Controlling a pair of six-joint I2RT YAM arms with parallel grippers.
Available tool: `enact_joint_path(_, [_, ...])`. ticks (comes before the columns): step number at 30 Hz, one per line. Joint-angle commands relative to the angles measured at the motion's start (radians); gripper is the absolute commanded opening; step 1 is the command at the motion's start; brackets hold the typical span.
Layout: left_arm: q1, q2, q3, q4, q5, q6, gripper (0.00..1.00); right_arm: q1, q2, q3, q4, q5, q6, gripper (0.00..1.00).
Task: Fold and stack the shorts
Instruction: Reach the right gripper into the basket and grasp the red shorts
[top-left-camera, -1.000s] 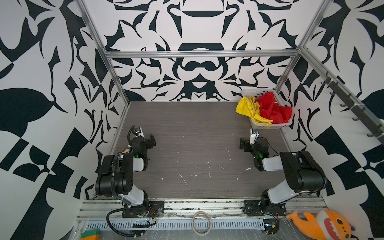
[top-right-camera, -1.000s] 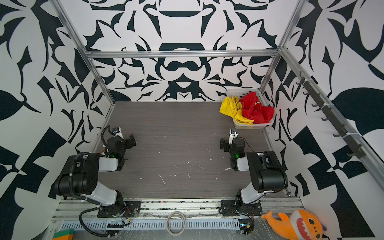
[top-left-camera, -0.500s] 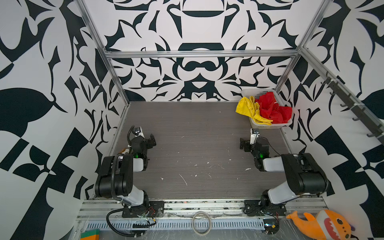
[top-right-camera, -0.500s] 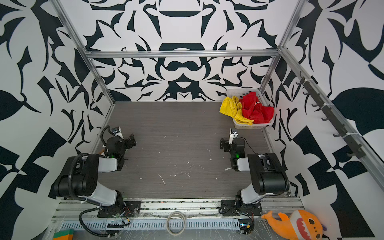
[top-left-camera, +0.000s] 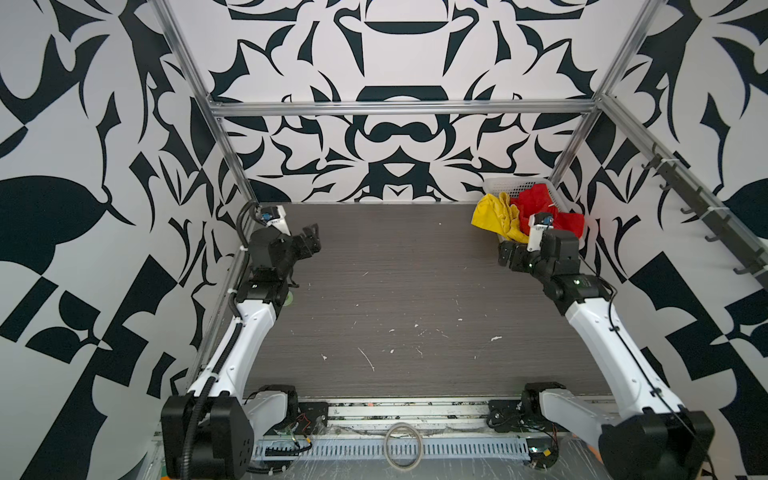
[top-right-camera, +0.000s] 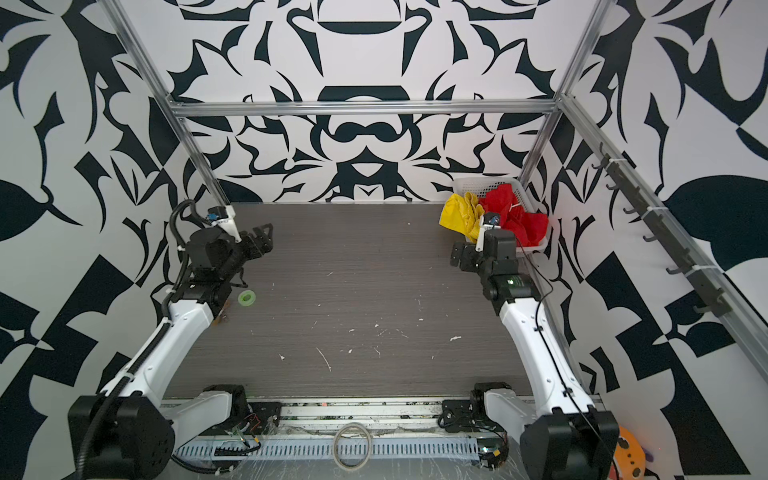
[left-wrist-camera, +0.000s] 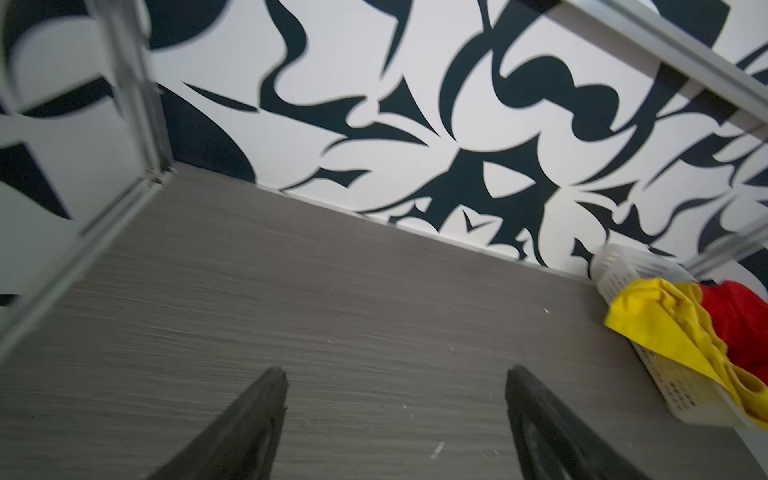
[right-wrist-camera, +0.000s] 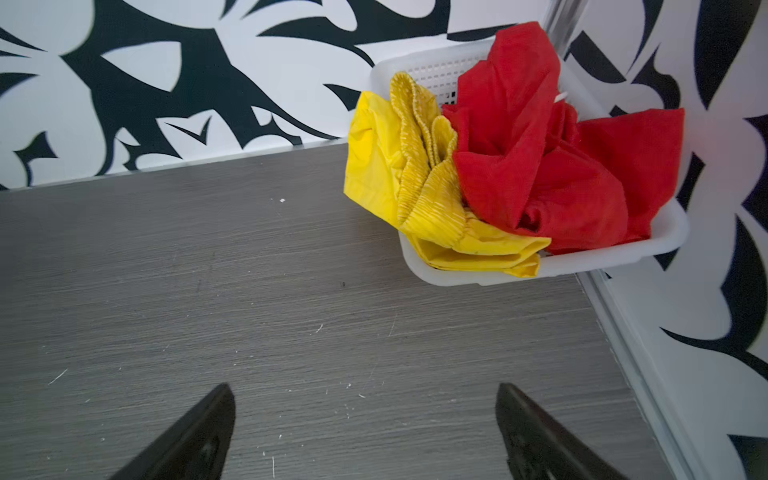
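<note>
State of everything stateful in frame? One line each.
red shorts: crumpled, unfolded, in basket
yellow shorts: crumpled, unfolded, spilling over basket rim
basket: upright, holding both shorts
tape roll: lying flat on table
left claw: open, empty
right claw: open, empty

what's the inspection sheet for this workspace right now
surface: grey wood-grain tabletop, scuffed, white flecks.
job's things: crumpled bright red shorts and bright yellow shorts, unfolded, in white perforated plastic basket; yellow hangs over its rim.
clutter: small green tape roll, left side; grey ring, front edge.
grippers: left gripper open, empty; right gripper open, empty.
cables: black cable loop behind left gripper.
surroundings: black-and-white patterned walls; hook rail on right.
</note>
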Motion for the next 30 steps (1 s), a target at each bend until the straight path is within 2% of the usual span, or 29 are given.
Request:
enact_joint_path(1, [-0.058,0.073,0.068,-0.222,0.066,-0.058,0.86,-0.043,0.139,0.177,-0.219,0.120,-0.002,1.00])
enact_joint_path(7, [-0.122,0.184,0.110,-0.162,0.086,-0.092,0.86,-0.140,0.474,0.540,-0.272,0.171,0.004,1.00])
enact_joint_path(11, [-0.133,0.239,0.135,-0.139,0.110,-0.099,0.86,-0.188,0.654,0.714,-0.272,0.093,0.021,1.00])
enact_joint_path(21, [-0.143,0.326,0.160,-0.114,0.131,-0.116,0.86,-0.232,0.979,1.031,-0.373,0.108,0.041,1.00])
enact_joint_path(23, [-0.146,0.338,0.163,-0.111,0.122,-0.116,0.86,-0.238,1.032,1.077,-0.395,0.114,0.051,0.97])
enact_joint_path(24, [-0.146,0.344,0.165,-0.109,0.117,-0.117,0.86,-0.242,1.051,1.092,-0.400,0.110,0.053,0.93])
enact_joint_path(25, [-0.148,0.348,0.166,-0.107,0.116,-0.118,0.81,-0.246,1.072,1.109,-0.406,0.097,0.056,0.88])
enact_joint_path(26, [-0.147,0.352,0.171,-0.106,0.117,-0.116,0.80,-0.252,1.085,1.123,-0.408,0.080,0.060,0.71])
enact_joint_path(27, [-0.147,0.355,0.172,-0.105,0.116,-0.116,0.80,-0.256,1.091,1.132,-0.408,0.052,0.060,0.30])
enact_joint_path(28, [-0.148,0.360,0.177,-0.106,0.118,-0.116,0.78,-0.259,1.089,1.139,-0.409,0.035,0.065,0.00])
enact_joint_path(30, [-0.151,0.363,0.184,-0.107,0.122,-0.116,0.75,-0.258,1.057,1.126,-0.381,0.041,0.062,0.00])
